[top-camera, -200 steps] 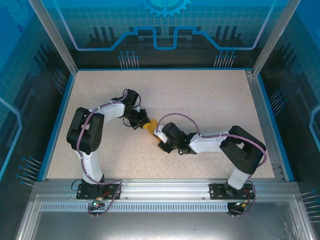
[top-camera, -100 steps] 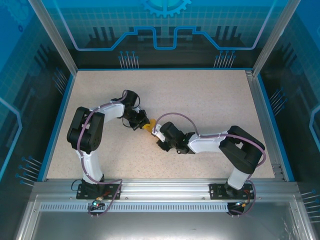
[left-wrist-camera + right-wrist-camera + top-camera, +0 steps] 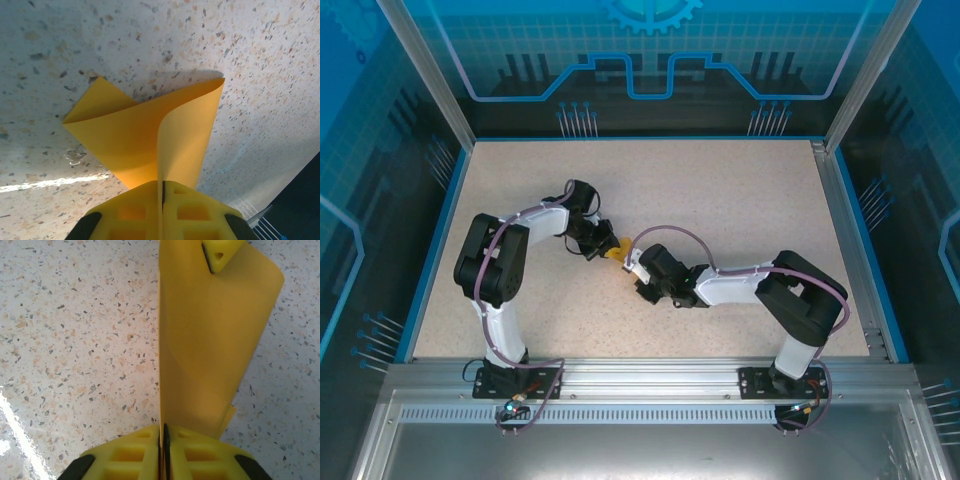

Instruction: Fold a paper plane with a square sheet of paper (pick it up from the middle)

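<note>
The left gripper (image 3: 162, 189) is pinched tight on the folded square sheet of paper (image 3: 145, 135), which fans out ahead of its fingertips. The right gripper (image 3: 161, 434) clamps the opposite edge, jaws closed, over the table (image 3: 720, 190).

Left tool (image 3: 604, 243) and right tool (image 3: 631, 262) meet on the paper (image 3: 617, 249) — apparently both gripping.

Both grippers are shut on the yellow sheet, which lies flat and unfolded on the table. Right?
Not flat. The left gripper and right gripper are both shut on the square sheet of paper, but the left wrist view shows it curled over into a fold.
</note>
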You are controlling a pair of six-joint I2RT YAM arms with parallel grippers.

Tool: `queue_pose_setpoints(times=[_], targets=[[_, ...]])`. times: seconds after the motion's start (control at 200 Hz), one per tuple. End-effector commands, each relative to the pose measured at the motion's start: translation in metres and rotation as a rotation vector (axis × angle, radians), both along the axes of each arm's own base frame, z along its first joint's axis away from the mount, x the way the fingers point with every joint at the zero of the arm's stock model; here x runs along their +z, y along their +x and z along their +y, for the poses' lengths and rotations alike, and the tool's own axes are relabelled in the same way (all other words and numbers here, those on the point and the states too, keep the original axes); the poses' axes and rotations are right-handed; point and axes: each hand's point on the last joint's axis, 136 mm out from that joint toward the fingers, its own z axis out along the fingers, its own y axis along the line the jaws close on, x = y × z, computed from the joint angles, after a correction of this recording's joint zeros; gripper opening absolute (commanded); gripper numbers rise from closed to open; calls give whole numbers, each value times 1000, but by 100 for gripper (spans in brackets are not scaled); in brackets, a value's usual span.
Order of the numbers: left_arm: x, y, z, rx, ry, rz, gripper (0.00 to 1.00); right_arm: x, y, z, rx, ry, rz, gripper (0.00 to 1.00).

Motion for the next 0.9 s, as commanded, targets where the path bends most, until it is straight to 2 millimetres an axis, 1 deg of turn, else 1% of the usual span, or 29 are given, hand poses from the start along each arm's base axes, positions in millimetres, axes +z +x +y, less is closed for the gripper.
queue_pose_setpoints(times=[0.0,0.055,0.085,0.19,0.215,0.225,0.355,0.455,0.525,0.58,0.725,0.895], targets=[[3,-3,5,7,-5,3,21,5,-1,2,-17,64,65,5],[10,-2,7,2,5,-25,25,6,-2,3,-24,98,105,3],[15,-1,9,1,15,-45,29,7,-3,4,-31,116,125,2],[30,0,20,13,76,-107,50,9,-2,4,-54,166,185,1],[33,0,23,20,92,-121,58,10,-1,5,-61,186,206,1],[35,1,25,23,98,-127,59,10,-1,5,-63,195,215,0],[50,-3,37,42,152,-190,63,7,0,5,-97,269,319,0],[58,-8,39,42,149,-228,62,7,1,8,-109,341,406,0],[60,-11,38,38,137,-241,58,5,2,9,-125,366,451,0],[59,-13,36,33,127,-245,54,3,2,9,-139,375,473,0],[58,-18,28,24,82,-254,43,-1,1,9,-158,387,517,3],[58,-22,15,-4,33,-273,36,-7,5,5,-202,442,610,4]])
